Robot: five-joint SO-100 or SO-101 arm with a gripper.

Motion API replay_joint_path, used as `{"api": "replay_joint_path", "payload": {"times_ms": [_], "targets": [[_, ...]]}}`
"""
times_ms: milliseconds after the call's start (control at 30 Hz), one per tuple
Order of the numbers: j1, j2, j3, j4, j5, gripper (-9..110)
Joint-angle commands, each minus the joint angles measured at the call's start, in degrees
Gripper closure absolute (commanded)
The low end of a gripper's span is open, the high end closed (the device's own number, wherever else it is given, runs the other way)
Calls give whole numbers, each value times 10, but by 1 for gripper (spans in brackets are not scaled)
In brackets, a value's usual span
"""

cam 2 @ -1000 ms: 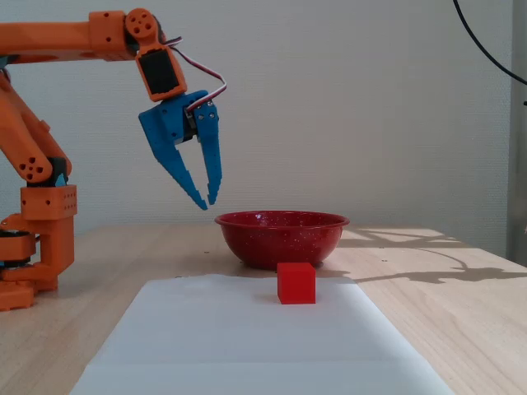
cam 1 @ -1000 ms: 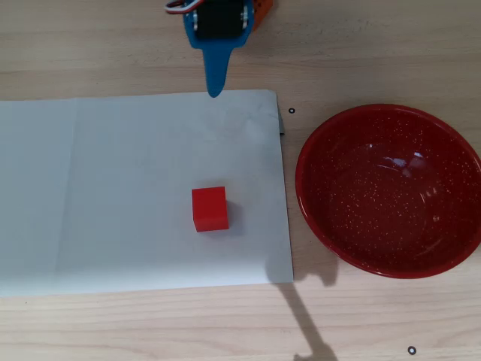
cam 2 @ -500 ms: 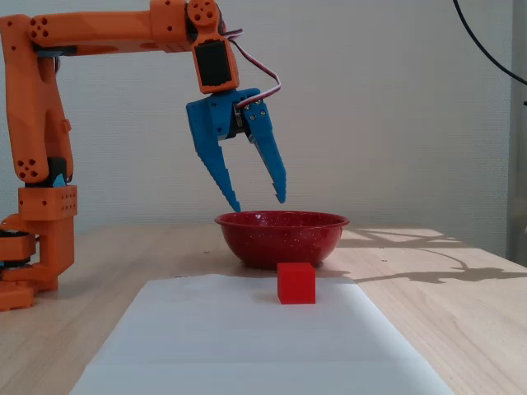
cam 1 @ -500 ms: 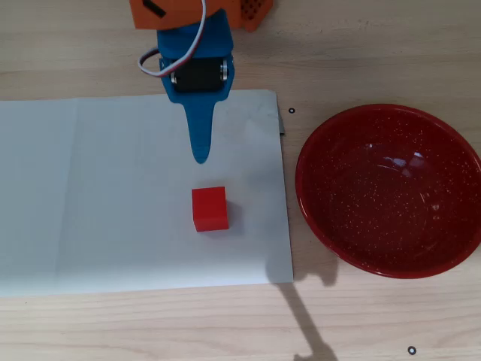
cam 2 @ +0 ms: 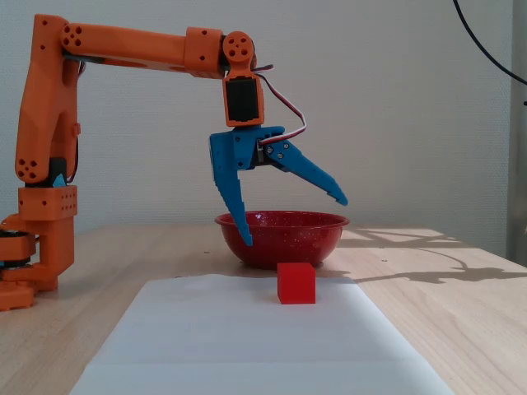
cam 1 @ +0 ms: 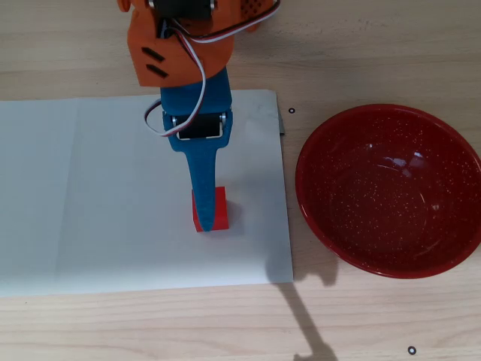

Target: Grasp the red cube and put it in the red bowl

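The red cube sits on a white paper sheet, left of the red bowl in the overhead view. In the fixed view the cube lies in front of the bowl. My blue gripper hangs open above the cube, jaws spread wide and not touching it. One fingertip points down, and the other is raised. In the overhead view the gripper covers part of the cube. The bowl is empty.
The orange arm stands on the left of the fixed view, and enters from the top of the overhead view. The paper lies on a light wooden table. A dark cable hangs at the upper right.
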Motion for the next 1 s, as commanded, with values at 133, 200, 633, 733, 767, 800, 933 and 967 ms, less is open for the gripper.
{"api": "replay_joint_path", "payload": {"times_ms": [133,200,633,733,767,800,933,967], "targets": [[19,-31,-108,-16,-11,36],[25,-49,-127,-6,-15,35],[47,-143,-192,2,-34,34],[45,-157,-198,1,-35,35],[45,-163,-200,2,-36,35],[44,-169,-202,1,-36,35],[41,-188,-213,-3,-36,35],[40,-192,-214,-4,-35,35]]}}
